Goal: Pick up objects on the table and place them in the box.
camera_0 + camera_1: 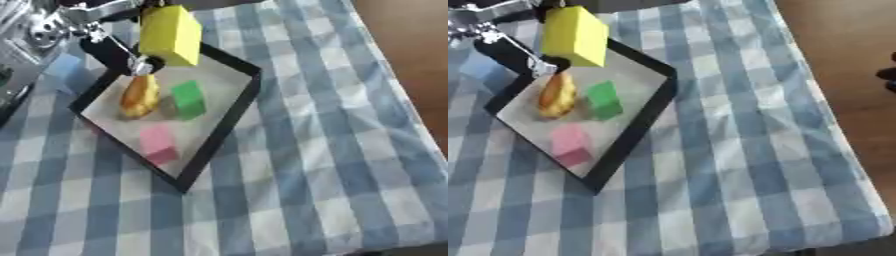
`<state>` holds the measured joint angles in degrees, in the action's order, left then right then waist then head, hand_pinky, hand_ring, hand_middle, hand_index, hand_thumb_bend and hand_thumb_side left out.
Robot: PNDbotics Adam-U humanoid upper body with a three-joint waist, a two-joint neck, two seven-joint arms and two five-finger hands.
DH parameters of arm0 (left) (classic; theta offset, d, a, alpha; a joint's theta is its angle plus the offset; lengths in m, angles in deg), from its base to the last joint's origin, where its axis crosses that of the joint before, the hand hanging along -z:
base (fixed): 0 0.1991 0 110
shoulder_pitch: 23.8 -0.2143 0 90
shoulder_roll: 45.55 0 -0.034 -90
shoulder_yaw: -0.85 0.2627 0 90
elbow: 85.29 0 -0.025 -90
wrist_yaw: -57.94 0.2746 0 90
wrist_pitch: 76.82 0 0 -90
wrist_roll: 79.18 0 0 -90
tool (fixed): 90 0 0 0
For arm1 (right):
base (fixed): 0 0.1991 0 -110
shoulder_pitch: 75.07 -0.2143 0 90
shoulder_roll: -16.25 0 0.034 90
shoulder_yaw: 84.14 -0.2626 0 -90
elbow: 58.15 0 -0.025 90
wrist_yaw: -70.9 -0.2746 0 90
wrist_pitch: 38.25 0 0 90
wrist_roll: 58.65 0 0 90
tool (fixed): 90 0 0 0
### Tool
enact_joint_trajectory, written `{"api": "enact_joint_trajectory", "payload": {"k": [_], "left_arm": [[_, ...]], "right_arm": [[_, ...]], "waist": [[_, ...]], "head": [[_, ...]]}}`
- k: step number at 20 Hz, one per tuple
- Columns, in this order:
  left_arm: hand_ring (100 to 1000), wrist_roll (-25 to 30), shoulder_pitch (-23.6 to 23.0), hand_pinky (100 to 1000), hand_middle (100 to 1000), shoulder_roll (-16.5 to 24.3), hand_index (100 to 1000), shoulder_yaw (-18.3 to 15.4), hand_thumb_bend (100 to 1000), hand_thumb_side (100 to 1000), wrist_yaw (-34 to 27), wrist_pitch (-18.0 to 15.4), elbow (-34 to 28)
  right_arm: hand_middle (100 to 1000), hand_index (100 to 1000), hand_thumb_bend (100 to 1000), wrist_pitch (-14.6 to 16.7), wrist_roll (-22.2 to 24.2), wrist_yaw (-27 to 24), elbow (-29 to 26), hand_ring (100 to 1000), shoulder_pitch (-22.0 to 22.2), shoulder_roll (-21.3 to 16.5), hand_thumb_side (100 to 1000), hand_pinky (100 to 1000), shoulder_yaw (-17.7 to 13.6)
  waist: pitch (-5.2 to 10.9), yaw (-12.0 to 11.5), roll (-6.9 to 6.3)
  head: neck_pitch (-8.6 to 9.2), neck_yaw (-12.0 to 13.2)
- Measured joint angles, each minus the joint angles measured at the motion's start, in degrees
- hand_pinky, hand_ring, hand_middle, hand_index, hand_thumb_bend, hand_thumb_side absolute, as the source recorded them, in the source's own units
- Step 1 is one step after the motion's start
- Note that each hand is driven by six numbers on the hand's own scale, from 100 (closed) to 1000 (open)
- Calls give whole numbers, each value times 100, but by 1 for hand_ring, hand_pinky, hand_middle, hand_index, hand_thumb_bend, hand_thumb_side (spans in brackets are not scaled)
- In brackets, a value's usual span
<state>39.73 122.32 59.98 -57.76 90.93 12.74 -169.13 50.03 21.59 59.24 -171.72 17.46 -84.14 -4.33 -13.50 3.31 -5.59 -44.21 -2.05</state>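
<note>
A large yellow block hangs in the air over the far corner of the black-rimmed box. My left hand, silver and black, comes in from the upper left and holds the block; a finger shows clearly at its lower side, just above the bread-like piece. Inside the box lie a golden bread-like piece, a green block right beside it, and a pink block nearer to me. The right hand's dark fingertips just show at the right edge.
A pale blue block sits on the blue-and-white checked cloth just left of the box. The table's right edge drops to a brown floor. Metal parts fill the far-left edge.
</note>
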Motion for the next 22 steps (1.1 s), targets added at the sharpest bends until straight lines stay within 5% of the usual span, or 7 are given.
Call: {"api": "enact_joint_trajectory", "payload": {"k": [5,9,10,14,16,19,22], "left_arm": [[600,-97,-8,641,520,-270,623,70,240,100,621,-360,639],[694,-106,-25,711,612,-359,747,74,264,100,907,-537,971],[792,-82,-25,799,732,-378,852,59,307,106,925,-562,1024],[893,116,-39,908,845,-397,942,-52,510,564,983,-618,1130],[903,171,-88,926,848,-448,951,-149,591,652,991,-599,1070],[903,174,-89,925,848,-459,954,-345,548,617,995,-500,875],[885,76,-89,904,830,-459,945,-506,385,432,987,-329,636]], "right_arm": [[615,798,100,15,17,-4,0,817,0,-12,726,878,2],[615,798,100,9,23,-4,0,817,3,-12,728,878,4],[615,798,100,6,25,-3,0,817,5,-12,729,878,5],[615,798,100,-11,21,14,0,817,19,-11,732,878,12],[614,797,100,-26,19,28,0,817,49,-10,733,878,17],[614,797,100,-44,9,31,0,817,54,-9,735,878,18],[614,797,100,-62,-3,35,0,817,60,-6,735,878,19]], "waist": [[0,29,-17],[-1,35,-25],[-1,35,-25],[-1,28,-25],[-3,19,-25],[-3,13,-25],[-3,7,-25]], "head": [[0,26],[0,46],[0,49],[0,52],[0,52],[0,51],[0,50]]}}
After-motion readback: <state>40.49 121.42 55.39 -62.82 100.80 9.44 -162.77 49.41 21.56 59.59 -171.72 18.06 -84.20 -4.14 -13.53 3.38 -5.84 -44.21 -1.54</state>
